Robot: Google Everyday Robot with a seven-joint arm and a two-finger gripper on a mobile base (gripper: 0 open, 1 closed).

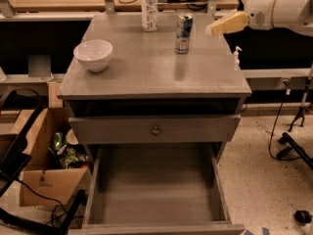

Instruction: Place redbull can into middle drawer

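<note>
Workshop, grey cabinet (146,77), top surface.
- Gripper (221,26): held over the top's right rear edge, at can height, pointing left. Open or closed: cannot tell. Its arm is cut off at the right.
- Redbull can (184,33): upright, long axis vertical, near the gripper's left, apart from it.
- Bottle (149,9): behind and left of the can.
- Bowl (93,55): far left.
- Middle drawer (156,190): pulled open below, its front edge partly cut off.

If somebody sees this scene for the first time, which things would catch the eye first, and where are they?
First, the middle drawer, pulled out at the bottom of the grey cabinet, its floor bare. Next, the redbull can upright at the back of the cabinet top, with the gripper hovering just right of it, not touching. A white bowl sits on the top's left side.
</note>
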